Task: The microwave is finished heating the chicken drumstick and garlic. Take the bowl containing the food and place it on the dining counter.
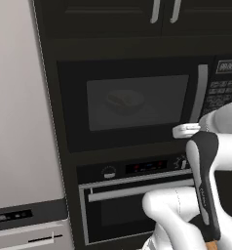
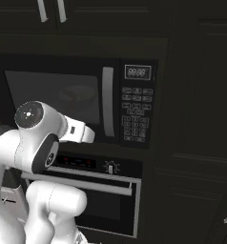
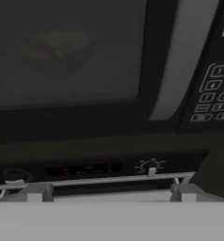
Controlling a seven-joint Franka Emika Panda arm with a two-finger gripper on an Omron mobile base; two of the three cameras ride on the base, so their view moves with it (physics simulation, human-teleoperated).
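The microwave (image 1: 132, 102) is shut. Through its dark glass door the bowl (image 1: 124, 101) (image 2: 78, 94) (image 3: 57, 47) shows dimly on the turntable. Its contents are too faint to tell apart, save for a reddish trace that may be the chicken drumstick (image 3: 45, 48). The garlic is hidden by the dark glass. My gripper (image 3: 110, 192) is open, its fingertips (image 3: 36, 190) wide apart with nothing between them. It hovers just below the lower end of the grey vertical door handle (image 1: 201, 93) (image 2: 108, 102) (image 3: 180, 61), pointing at the door. The dining counter is out of view.
A keypad (image 2: 137, 114) sits right of the handle. Below the microwave is a black oven (image 1: 137, 205) with a horizontal silver bar handle (image 2: 82, 183) and a knob (image 3: 151, 167). A pale fridge panel (image 1: 15, 122) stands at the left, with dark cabinets above and to the right.
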